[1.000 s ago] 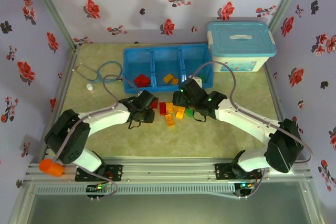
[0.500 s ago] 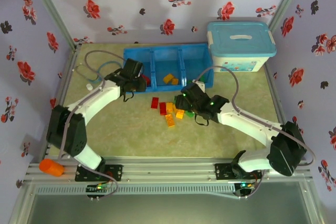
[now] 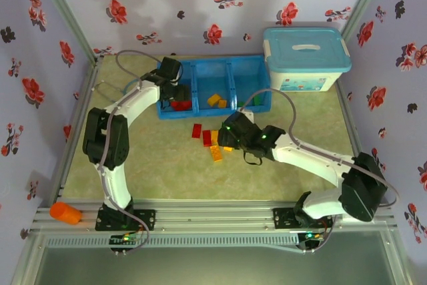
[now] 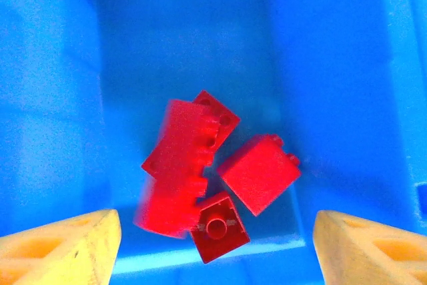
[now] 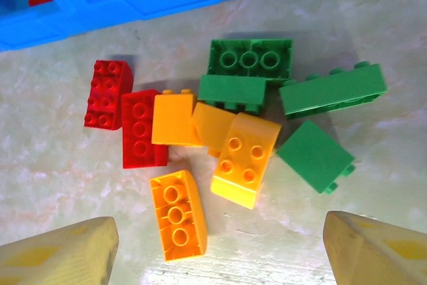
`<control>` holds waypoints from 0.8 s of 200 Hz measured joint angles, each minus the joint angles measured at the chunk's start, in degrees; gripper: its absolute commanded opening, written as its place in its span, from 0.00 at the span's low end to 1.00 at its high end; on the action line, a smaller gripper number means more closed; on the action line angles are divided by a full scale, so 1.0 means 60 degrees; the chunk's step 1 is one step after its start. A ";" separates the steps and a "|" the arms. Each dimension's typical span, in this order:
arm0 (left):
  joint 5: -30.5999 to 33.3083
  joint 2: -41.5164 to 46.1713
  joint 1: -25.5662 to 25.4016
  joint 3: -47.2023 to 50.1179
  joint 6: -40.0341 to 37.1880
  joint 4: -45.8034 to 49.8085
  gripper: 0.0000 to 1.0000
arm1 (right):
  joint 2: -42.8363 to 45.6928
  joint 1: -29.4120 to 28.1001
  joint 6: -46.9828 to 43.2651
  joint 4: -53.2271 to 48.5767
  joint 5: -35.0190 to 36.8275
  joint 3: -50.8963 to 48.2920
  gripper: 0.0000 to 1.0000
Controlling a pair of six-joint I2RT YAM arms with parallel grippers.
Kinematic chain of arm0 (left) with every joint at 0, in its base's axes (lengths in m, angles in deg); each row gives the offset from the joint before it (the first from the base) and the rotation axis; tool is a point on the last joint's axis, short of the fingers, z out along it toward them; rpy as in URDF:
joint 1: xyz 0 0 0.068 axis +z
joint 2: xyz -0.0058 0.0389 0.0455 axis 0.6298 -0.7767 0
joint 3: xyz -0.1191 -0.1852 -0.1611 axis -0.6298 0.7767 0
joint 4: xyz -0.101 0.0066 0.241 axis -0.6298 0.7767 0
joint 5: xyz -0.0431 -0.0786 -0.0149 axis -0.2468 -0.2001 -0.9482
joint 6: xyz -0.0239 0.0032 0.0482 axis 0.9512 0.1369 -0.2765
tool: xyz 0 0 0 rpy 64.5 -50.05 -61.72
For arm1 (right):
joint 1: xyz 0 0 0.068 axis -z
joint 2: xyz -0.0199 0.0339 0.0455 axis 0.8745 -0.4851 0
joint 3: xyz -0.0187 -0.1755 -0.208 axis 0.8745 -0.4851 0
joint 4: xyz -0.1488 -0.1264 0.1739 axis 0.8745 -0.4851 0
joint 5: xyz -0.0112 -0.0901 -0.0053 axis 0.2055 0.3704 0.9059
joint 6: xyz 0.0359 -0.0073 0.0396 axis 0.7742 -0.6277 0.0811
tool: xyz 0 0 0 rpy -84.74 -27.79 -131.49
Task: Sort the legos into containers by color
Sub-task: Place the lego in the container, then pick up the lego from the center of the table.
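**Left gripper** (image 4: 217,248): fingers spread wide, nothing held. It hangs over one compartment of the blue tray (image 4: 53,98). Directly beneath it, between the fingers, are several heaped red bricks (image 4: 200,178), touching one another.

**Right gripper** (image 5: 217,251): fingers spread wide, nothing held. It hangs above the table (image 5: 373,191). Just ahead of it is a loose pile:
- two loose red bricks (image 5: 127,118) on its left side
- four orange-yellow bricks (image 5: 245,158) in the middle
- four green bricks (image 5: 315,156) on its right side

The tray wall lies beyond the pile.

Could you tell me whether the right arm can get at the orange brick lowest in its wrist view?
Probably yes: the right gripper hovers open above the orange brick, which lies studs down with bare table on one side; the yellow brick close beside it may crowd a finger.
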 measured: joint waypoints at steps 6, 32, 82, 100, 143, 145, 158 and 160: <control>-0.0007 0.0066 -0.0004 0.0018 0.0007 0.0033 0.77 | -0.0197 -0.0076 -0.0004 0.0000 0.0004 0.0142 0.81; -0.0069 0.1158 -0.0051 0.0834 0.0062 -0.0011 0.75 | -0.1064 -0.0357 -0.0127 -0.0011 0.0025 0.0929 0.80; -0.0080 0.5541 -0.0193 0.3621 0.0699 -0.0306 0.70 | -0.3133 -0.0565 -0.0299 -0.0215 -0.0153 0.3024 0.72; -0.0062 0.6812 -0.0219 0.4470 0.0976 -0.0277 0.70 | -0.4116 -0.0652 -0.0317 -0.0382 -0.0259 0.3920 0.70; 0.0036 0.8644 -0.0262 0.5898 0.1450 0.0328 0.69 | -0.6277 -0.0925 -0.0153 -0.1297 -0.0244 0.5843 0.61; 0.0044 0.8721 -0.0262 0.5949 0.1472 0.0368 0.69 | -0.6331 -0.0929 -0.0138 -0.1333 -0.0229 0.5894 0.61; 0.0091 0.9162 -0.0262 0.6211 0.1570 0.0601 0.69 | -0.6834 -0.0947 -0.0055 -0.1716 -0.0120 0.6364 0.60; 0.0091 0.9231 -0.0262 0.6247 0.1585 0.0637 0.69 | -0.6918 -0.0947 -0.0044 -0.1763 -0.0113 0.6426 0.60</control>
